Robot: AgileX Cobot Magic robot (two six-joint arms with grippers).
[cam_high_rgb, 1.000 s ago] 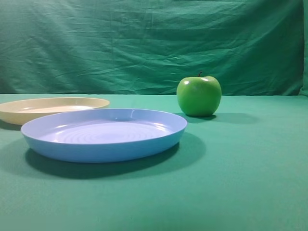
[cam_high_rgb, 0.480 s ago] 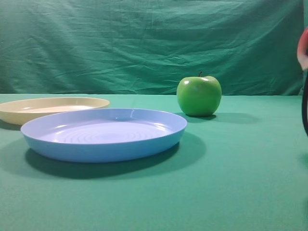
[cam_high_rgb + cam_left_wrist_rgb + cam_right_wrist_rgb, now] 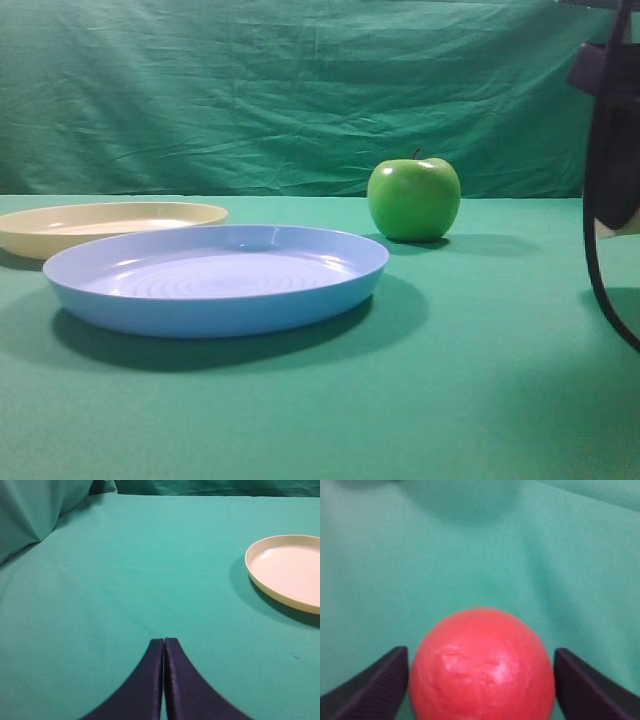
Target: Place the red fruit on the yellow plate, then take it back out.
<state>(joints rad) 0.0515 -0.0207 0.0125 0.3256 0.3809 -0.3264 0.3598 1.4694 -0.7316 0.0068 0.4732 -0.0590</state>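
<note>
Red fruit (image 3: 482, 665) sits between our right gripper's (image 3: 479, 680) widespread fingers (image 3: 375, 685), gripped above the table, so we should lower it to the table at the right and let go.

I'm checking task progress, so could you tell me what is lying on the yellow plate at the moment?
Nothing shows on the yellow plate. In the left wrist view its right edge is cut off, but the high view shows no fruit there.

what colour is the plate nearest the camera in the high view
Light blue plate, clearest in the exterior high view.
</note>
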